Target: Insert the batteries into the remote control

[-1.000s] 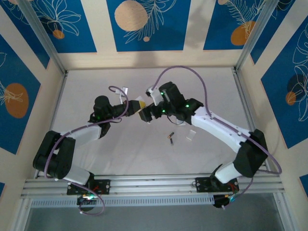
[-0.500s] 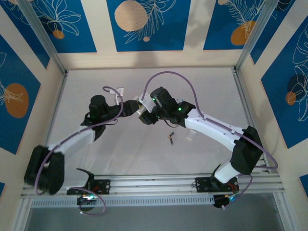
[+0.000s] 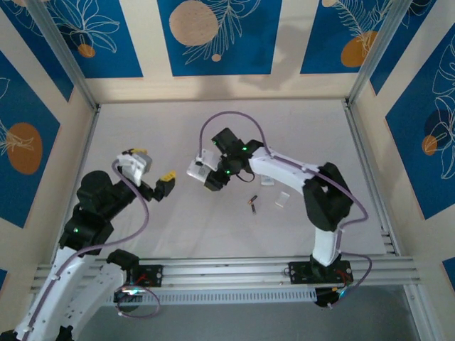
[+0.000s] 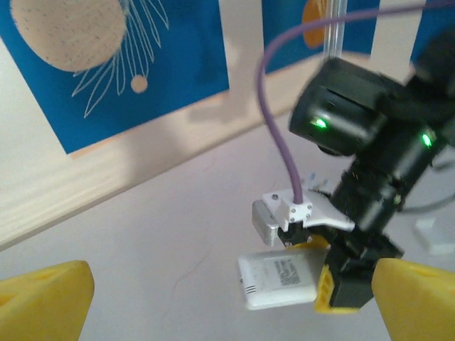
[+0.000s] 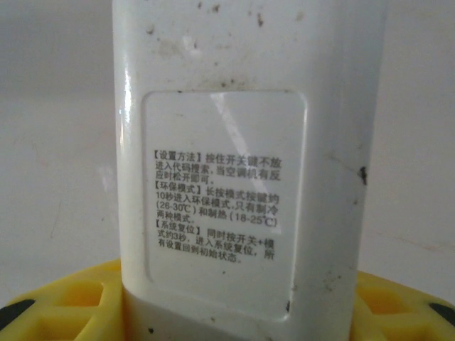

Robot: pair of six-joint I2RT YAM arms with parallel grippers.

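My right gripper [image 3: 213,176] is shut on one end of the white remote [image 3: 198,169], holding it a little above the table at centre. Its labelled back with printed text [image 5: 217,206] faces the right wrist camera, between the yellow fingers [image 5: 75,302]. In the left wrist view the remote [image 4: 281,280] sticks out leftward from the right gripper [image 4: 334,280]. My left gripper [image 3: 153,169] is open and holds nothing, well to the left of the remote, its yellow fingertips [image 4: 46,298] spread wide. Two small dark batteries [image 3: 252,202] with orange ends lie on the table, right of the remote.
Two small white pieces lie on the table, one [image 3: 282,200] beside the batteries and one [image 3: 266,181] under the right forearm. A purple cable [image 3: 227,121] loops over the right wrist. Metal frame posts [image 3: 71,67] stand at the table's back corners.
The left arm has drawn back from the remote to the left and toward the near edge, fingers open. The right gripper has taken the remote from the left one and moved lower.
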